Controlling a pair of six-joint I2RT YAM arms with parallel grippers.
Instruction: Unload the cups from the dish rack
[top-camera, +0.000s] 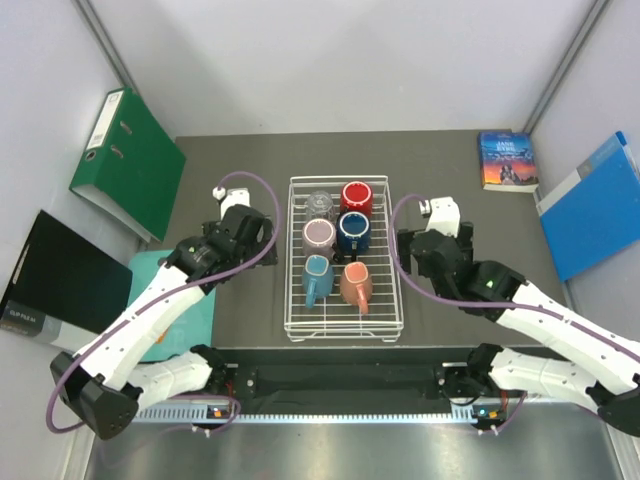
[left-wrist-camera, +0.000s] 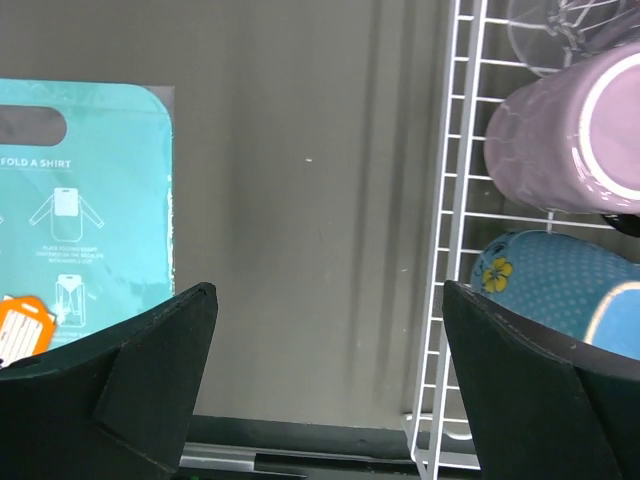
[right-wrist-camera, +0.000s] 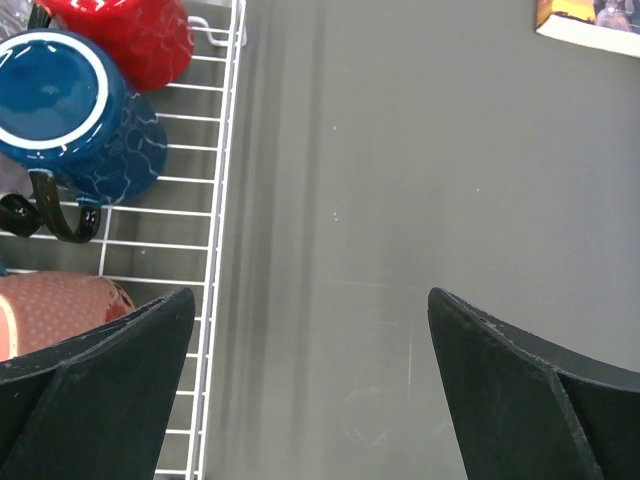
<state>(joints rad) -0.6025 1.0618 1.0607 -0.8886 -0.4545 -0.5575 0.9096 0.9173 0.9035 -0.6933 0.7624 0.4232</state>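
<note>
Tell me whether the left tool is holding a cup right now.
No, the left tool hangs open over the table beside the rack, gripping nothing.

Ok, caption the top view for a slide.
Six cups sit in the rack, left end effector and right end effector open either side.

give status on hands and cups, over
Left hand open, empty, left of white wire-grid dish rack. Right hand open, empty, right of it. Six small cups, one clear glass, five coloured mugs, all in rack. Nothing blocking either hand.

Six cups (top-camera: 338, 240) inside white dish rack (top-camera: 294, 300).
</note>
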